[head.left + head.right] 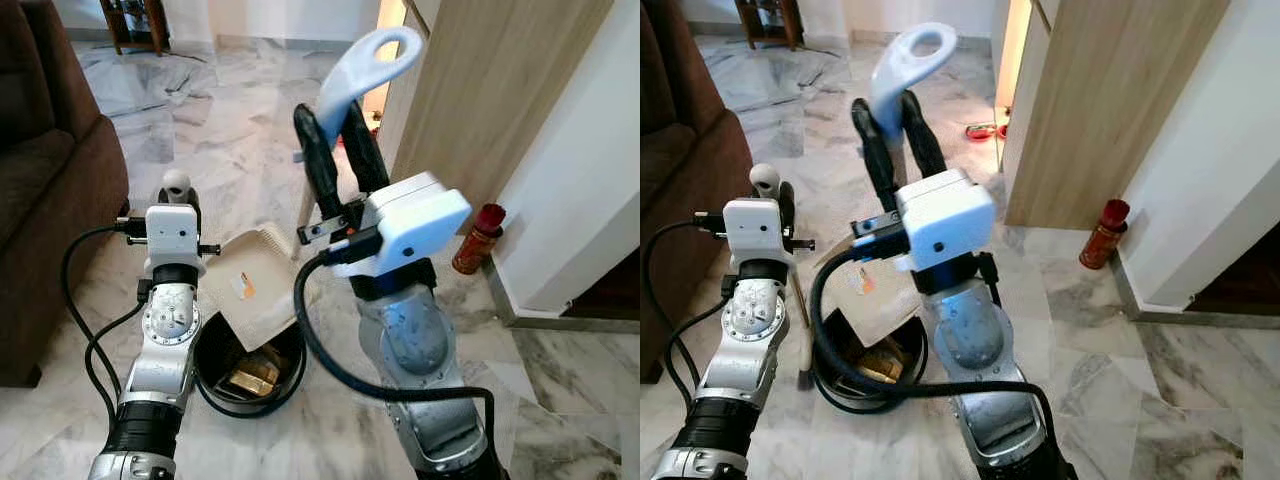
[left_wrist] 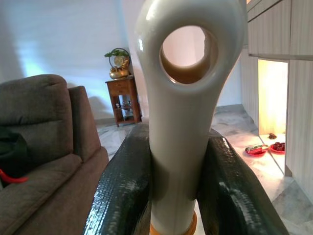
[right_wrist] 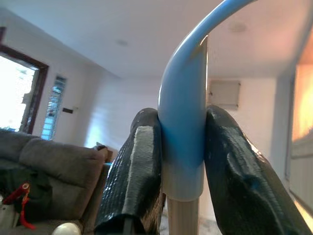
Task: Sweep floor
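At the far left edge of the left eye view stands a dark brown sofa point(image 1: 45, 170) on the grey-veined marble floor point(image 1: 210, 110). Just right of it, in the lower left, the left tool point(image 2: 173, 196) has its black fingers point(image 2: 122, 196) pressed against a cream handle point(image 2: 188, 98) with a round hanging hole, seen close in the left wrist view.

Below centre, a black bin point(image 1: 250, 385) sits on the floor with yellowish rubbish inside. A cream dustpan point(image 1: 258, 285) tilts over its rim, carrying a small sticker with an orange mark; its writing is too small to read.

In the centre, the right tool point(image 1: 340, 160) pinches a pale blue handle point(image 1: 365, 70) ending in a loop, which caps a beige pole point(image 3: 182, 215).

To the right rises a light wood cabinet point(image 1: 500, 90), then a white wall point(image 1: 590, 150). At their foot, right of centre, stands a red spray can point(image 1: 478, 238); its label is illegible.
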### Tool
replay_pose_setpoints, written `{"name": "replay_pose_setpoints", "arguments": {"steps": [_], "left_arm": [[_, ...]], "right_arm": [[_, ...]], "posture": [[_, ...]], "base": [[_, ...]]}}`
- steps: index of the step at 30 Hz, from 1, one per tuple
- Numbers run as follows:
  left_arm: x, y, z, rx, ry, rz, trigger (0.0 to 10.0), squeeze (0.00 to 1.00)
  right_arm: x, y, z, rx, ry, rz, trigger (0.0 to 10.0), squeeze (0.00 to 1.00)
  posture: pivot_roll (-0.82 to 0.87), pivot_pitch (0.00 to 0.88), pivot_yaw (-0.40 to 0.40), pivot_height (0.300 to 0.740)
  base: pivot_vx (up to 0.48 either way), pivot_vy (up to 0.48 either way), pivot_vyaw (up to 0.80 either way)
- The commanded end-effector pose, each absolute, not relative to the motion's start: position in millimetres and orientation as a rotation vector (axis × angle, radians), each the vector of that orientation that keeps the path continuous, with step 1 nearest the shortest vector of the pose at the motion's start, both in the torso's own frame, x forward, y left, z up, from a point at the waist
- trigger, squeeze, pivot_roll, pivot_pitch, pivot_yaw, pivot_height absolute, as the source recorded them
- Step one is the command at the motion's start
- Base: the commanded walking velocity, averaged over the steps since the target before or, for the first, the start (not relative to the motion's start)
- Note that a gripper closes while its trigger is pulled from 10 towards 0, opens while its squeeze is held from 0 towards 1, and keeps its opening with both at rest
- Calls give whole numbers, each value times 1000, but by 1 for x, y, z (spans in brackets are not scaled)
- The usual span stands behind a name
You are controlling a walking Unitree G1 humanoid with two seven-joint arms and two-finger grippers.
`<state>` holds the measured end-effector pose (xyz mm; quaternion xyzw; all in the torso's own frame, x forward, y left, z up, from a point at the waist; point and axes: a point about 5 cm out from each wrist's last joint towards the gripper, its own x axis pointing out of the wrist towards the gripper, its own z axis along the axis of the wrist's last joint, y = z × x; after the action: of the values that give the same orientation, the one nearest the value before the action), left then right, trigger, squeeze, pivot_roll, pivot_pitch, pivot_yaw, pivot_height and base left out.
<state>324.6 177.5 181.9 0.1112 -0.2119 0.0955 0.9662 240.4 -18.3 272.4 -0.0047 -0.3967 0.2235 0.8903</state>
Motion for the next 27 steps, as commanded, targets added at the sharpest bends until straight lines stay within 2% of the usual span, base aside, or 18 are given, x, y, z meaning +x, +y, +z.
{"name": "replay_pose_setpoints", "arguments": {"steps": [1,13,19,22,27], "left_arm": [[323,169,196,210,-509,168,10000,0],[323,170,196,208,-513,172,10000,0],[323,170,196,208,-513,172,10000,0],[323,170,196,207,-514,174,10000,0],[323,170,196,209,-513,174,10000,0]], "right_arm": [[222,-19,289,-41,-976,476,10000,0],[214,-13,292,-134,-1045,476,10000,0],[213,-14,296,-12,-1010,481,10000,0],[217,-18,293,165,-911,462,10000,0],[218,-19,293,122,-922,470,10000,0]], "posture": [[95,93,-65,740],[98,94,-67,740],[96,93,-68,740],[98,92,-68,740],[98,91,-68,740]], "base": [[0,0,0],[0,0,0],[0,0,0],[0,0,0],[0,0,0]]}}
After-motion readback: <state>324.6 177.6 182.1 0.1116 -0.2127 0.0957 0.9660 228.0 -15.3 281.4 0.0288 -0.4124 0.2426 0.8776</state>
